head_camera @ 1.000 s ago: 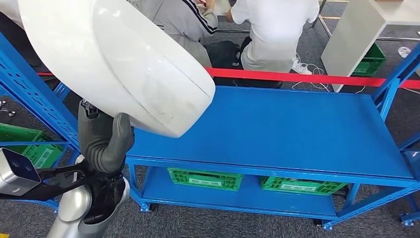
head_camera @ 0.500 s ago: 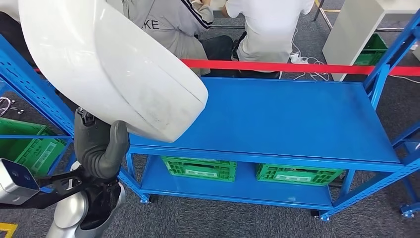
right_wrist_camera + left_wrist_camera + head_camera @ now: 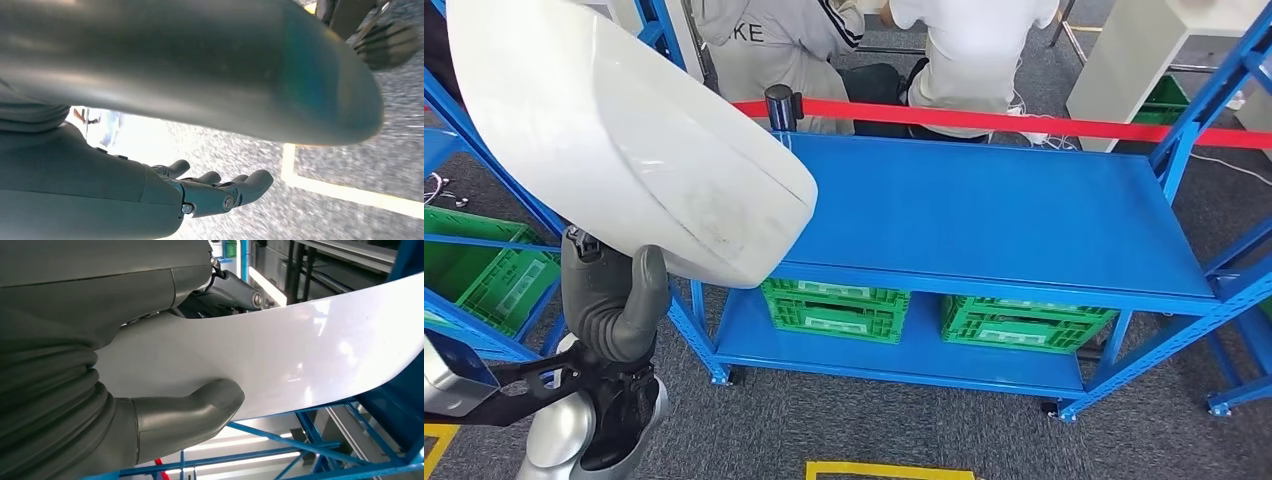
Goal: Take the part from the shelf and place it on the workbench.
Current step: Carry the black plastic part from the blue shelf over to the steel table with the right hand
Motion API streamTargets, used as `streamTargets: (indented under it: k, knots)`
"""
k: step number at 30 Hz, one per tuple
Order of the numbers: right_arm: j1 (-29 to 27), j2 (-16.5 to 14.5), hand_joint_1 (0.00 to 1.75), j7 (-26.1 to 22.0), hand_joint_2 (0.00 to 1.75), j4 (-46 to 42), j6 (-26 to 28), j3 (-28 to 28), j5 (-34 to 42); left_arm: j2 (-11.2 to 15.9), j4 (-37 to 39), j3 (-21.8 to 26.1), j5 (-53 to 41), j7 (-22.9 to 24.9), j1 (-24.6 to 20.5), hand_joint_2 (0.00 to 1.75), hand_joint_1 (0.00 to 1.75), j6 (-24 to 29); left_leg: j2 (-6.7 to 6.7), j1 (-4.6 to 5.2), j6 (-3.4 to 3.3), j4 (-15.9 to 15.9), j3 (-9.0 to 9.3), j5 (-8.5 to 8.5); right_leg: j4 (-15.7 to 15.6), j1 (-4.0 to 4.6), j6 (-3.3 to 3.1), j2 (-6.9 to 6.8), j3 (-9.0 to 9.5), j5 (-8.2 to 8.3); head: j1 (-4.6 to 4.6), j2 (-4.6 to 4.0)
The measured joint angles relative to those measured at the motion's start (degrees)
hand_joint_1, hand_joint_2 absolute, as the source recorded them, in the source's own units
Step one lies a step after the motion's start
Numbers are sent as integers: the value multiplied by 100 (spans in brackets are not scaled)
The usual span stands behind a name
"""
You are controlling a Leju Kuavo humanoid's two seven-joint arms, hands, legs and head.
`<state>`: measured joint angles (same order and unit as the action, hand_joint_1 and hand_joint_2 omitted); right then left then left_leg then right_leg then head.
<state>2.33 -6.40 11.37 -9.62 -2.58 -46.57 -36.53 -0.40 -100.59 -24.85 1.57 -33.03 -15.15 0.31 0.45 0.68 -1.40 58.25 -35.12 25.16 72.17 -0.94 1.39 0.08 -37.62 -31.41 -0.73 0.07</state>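
The big white part (image 3: 624, 140) sits high in the left hand (image 3: 614, 295), overhanging the near-left corner of the blue surface (image 3: 994, 215) but not resting on it. From where I stand, the worry is the grip. The part is broad and smooth, and the hand has it only at its lower edge, so most of its bulk leans out past the hold. A quick swing or a jolt in the robot's step could make it pivot or slip free. Its leading edge could also clip the front rail of the surface if it comes down too low, or land half off the corner and tip to the floor. People are sitting just behind the red barrier tape (image 3: 1024, 122) beyond the surface, so a wide swing that way would be unwelcome.

The left arm is bent upward, the hand held below the part; in the left wrist view the thumb (image 3: 200, 407) presses flat against the white shell. The right hand (image 3: 220, 192) hangs over the floor, fingers loosely apart, holding nothing.
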Motion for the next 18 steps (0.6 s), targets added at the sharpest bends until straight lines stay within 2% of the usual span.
streamTargets:
  k: [2,3,4,6,7,8,9,11,12,13,14,15,16,17,18]
  knots:
    - [10,0,0,-3,0,0,-1,-30,6,4,28,79,-27,-78,97,175,175,11,5,6,44,86,-147,-68,-768,16,-48,-1,561,58,4,0]
    - [15,-2,0,-4,0,0,-2,-41,4,5,40,110,-43,-116,135,175,175,18,10,11,74,118,-189,-99,-1058,31,-81,2,740,12,4,0]
    - [20,-3,0,-4,0,0,-3,-54,2,7,50,138,-57,-154,169,175,175,26,14,12,106,132,-212,-136,-1215,48,-117,5,817,-48,3,0]
    - [19,-10,0,1,0,1,-6,-75,-6,14,67,184,-80,-200,232,175,175,36,13,4,172,117,-223,-213,-1265,53,-193,2,784,10,-8,0]
    - [23,-14,0,5,0,1,-8,-83,-11,19,72,208,-85,-212,257,175,175,37,1,-3,210,146,-249,-171,-1279,41,-237,-10,744,64,-8,0]
    - [29,-16,0,7,0,1,-9,-90,-17,25,75,231,-89,-215,276,175,175,37,-13,-13,249,243,-293,-37,-1296,27,-278,-23,694,126,-3,0]
    - [35,-19,0,3,0,1,-9,-94,-23,32,76,255,-90,-220,294,175,175,37,-26,-29,290,447,-364,195,-1310,12,-310,-36,627,194,7,0]
    - [44,-17,0,-23,0,0,-13,-98,-31,40,79,292,-92,-222,326,175,175,37,-34,-72,363,1097,-520,740,-1308,9,-327,-44,480,320,27,0]
    - [44,-17,0,-42,0,0,-15,-99,-32,44,81,303,-96,-222,348,175,175,38,-33,-93,391,1412,-562,888,-1305,7,-318,-48,397,383,31,0]
    - [44,-18,0,-59,0,0,-18,-99,-35,46,84,311,-106,-224,372,175,175,44,-33,-111,410,1602,-537,893,-1300,3,-303,-53,316,450,32,0]
    - [45,-19,0,-75,0,0,-20,-99,-46,48,86,314,-125,-226,396,175,175,57,-33,-127,423,1613,-428,782,-1295,-3,-285,-59,237,515,32,0]
    - [47,-19,0,-90,0,0,-23,-99,-66,49,87,317,-151,-232,416,175,175,79,-33,-142,429,1415,-210,621,-1290,-12,-261,-63,162,580,33,0]
    - [51,-19,0,-104,0,0,-27,-99,-89,49,84,322,-180,-241,432,175,175,103,-39,-156,432,1047,91,522,-1285,-19,-232,-64,103,642,34,0]
    - [54,-19,0,-116,0,-1,-33,-99,-110,49,78,330,-204,-250,443,175,175,123,-53,-153,423,605,421,522,-1281,-21,-198,-61,56,698,35,0]
    - [57,-18,0,-127,0,-1,-43,-99,-124,50,69,343,-219,-260,458,175,175,136,-66,-143,395,246,663,564,-1288,-22,-160,-59,35,751,34,0]
